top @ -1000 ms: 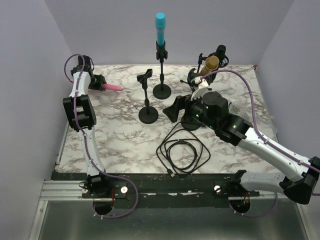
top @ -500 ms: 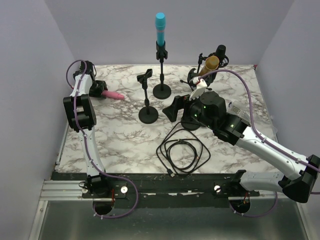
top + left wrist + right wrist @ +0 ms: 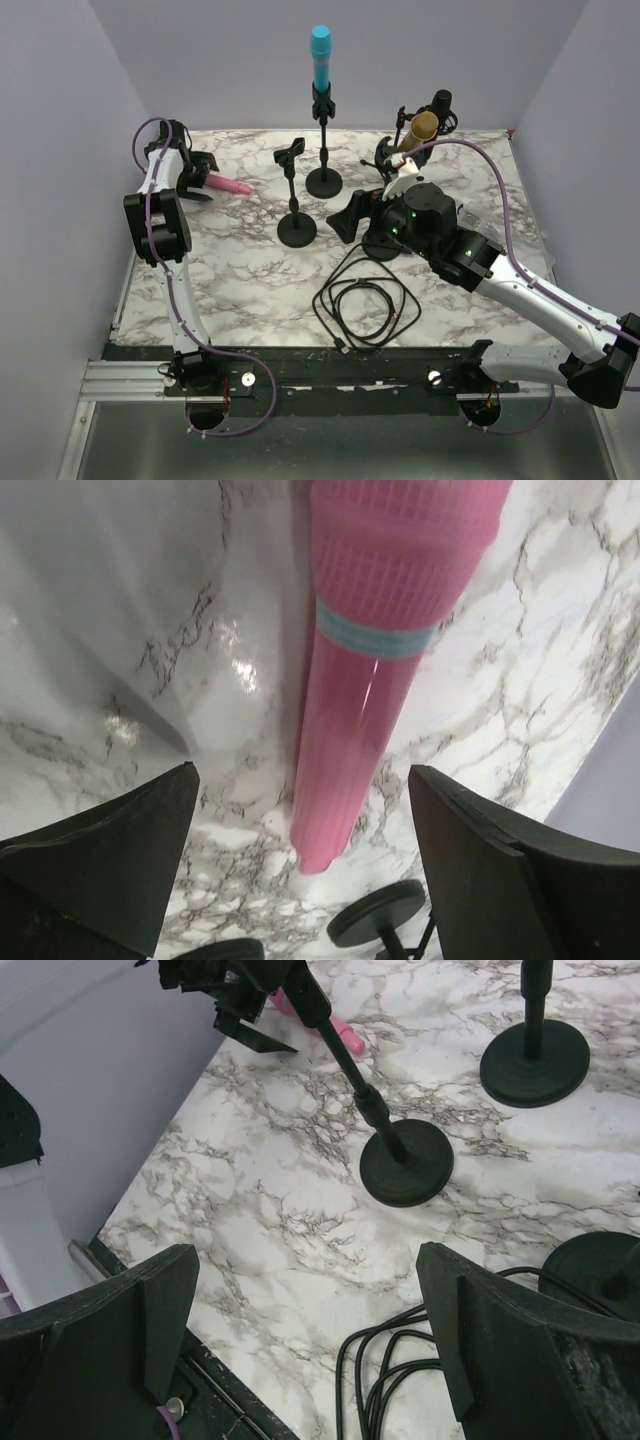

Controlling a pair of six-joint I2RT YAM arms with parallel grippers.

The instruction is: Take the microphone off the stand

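A pink microphone (image 3: pixel 229 184) lies flat on the marble table (image 3: pixel 230 270) at the far left. In the left wrist view the pink microphone (image 3: pixel 375 660) rests on the marble between my fingers without touching them. My left gripper (image 3: pixel 200 178) (image 3: pixel 303 780) is open around its handle end. The short black stand (image 3: pixel 297 195) in the middle has an empty clip. My right gripper (image 3: pixel 345 218) (image 3: pixel 305 1260) hangs open over the table just right of that stand, holding nothing; its view shows the stand's base (image 3: pixel 406 1163).
A blue microphone (image 3: pixel 320 58) stands upright in a tall stand (image 3: pixel 324 182) at the back. A gold microphone (image 3: pixel 421 127) and a black one (image 3: pixel 441 103) sit in stands at the back right. A coiled black cable (image 3: pixel 365 305) lies at the front centre.
My left gripper has opened and let go of the pink microphone, which now lies on the table. The right arm has hardly moved.
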